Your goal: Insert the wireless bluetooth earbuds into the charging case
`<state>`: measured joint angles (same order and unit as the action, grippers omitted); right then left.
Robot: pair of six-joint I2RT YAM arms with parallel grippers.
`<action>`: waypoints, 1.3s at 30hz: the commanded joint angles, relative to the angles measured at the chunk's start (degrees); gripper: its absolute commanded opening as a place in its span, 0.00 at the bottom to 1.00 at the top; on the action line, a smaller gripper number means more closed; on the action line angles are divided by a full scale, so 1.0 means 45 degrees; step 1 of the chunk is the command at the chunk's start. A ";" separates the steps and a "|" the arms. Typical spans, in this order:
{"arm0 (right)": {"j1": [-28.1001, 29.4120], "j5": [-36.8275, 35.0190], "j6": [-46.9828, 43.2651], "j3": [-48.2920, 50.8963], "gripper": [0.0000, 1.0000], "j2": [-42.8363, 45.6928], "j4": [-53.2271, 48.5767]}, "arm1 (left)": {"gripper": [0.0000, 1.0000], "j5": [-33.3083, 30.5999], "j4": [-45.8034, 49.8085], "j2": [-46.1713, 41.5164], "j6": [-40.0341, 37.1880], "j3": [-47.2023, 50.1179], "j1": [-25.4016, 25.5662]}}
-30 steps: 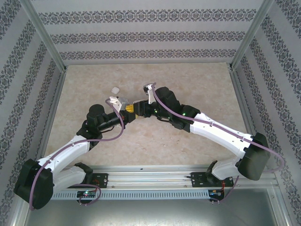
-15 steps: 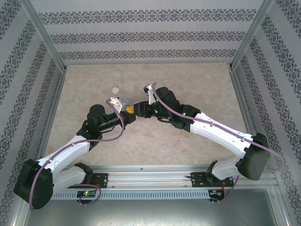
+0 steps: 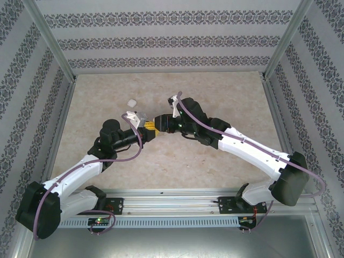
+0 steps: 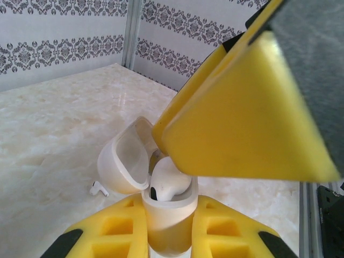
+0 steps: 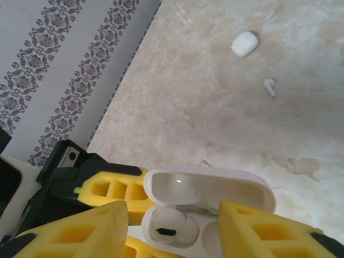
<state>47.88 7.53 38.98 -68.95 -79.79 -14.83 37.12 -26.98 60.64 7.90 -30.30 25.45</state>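
Glossy white plastic: one seated earbud (image 5: 166, 224) sits in a socket of the charging case (image 4: 164, 220), its dark tip facing up. From the left wrist its rounded body (image 4: 169, 180) stands just above the case rim. The case is upright with its lid (image 5: 207, 188) hinged back and open.

My left gripper (image 4: 166, 231) is closed on the lower body of the case, one yellow finger pressed to each side.

My right gripper (image 5: 174, 231) is directly over the open case. Its jaws are spread partway, one on each side of the seated earbud, and they hold nothing. I cannot tell whether a fingertip touches the case rim. One of its fingers (image 4: 242, 118) looms large in the left wrist view.

A loose earbud (image 5: 270, 86) lies on the beige marbled table (image 5: 204, 107), well apart from the case, also seen at (image 4: 98, 188). Beyond it rests a closed case (image 5: 244, 43).

Overhead, left gripper (image 3: 144, 124) and right gripper (image 3: 156, 122) meet mid-table, with the closed case (image 3: 130, 102) just behind them.
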 commanded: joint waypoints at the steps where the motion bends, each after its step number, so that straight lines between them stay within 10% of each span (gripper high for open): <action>1: -0.0162 0.0182 0.0277 -0.0010 0.48 -0.0141 -0.0768 | 0.00 0.0244 -0.0917 -0.0416 -0.0134 -0.0196 0.0118; 13: -0.0419 0.0025 -0.0348 -0.1247 0.52 0.0844 -0.2462 | 0.00 0.0722 -0.2576 0.0155 0.0139 0.0660 0.0109; 22: -0.2857 0.1539 -0.0732 -0.1496 0.53 0.0512 -0.3149 | 0.00 0.0510 -0.1814 0.0162 -0.0573 0.0956 0.0056; 28: -0.4750 0.2306 -0.1186 -0.1867 0.52 -0.1713 -0.4508 | 0.00 0.0267 -0.0777 -0.0137 -0.0975 0.1097 0.0026; 39: -0.4354 0.0706 -0.2840 -0.5205 0.52 -0.7182 -0.7259 | 0.00 -0.0271 0.0076 -0.0658 -0.1188 0.1363 0.0018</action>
<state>26.83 14.68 29.87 -87.70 -108.51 -40.99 36.75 -28.45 59.24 4.32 -24.51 25.43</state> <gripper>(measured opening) 0.519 0.165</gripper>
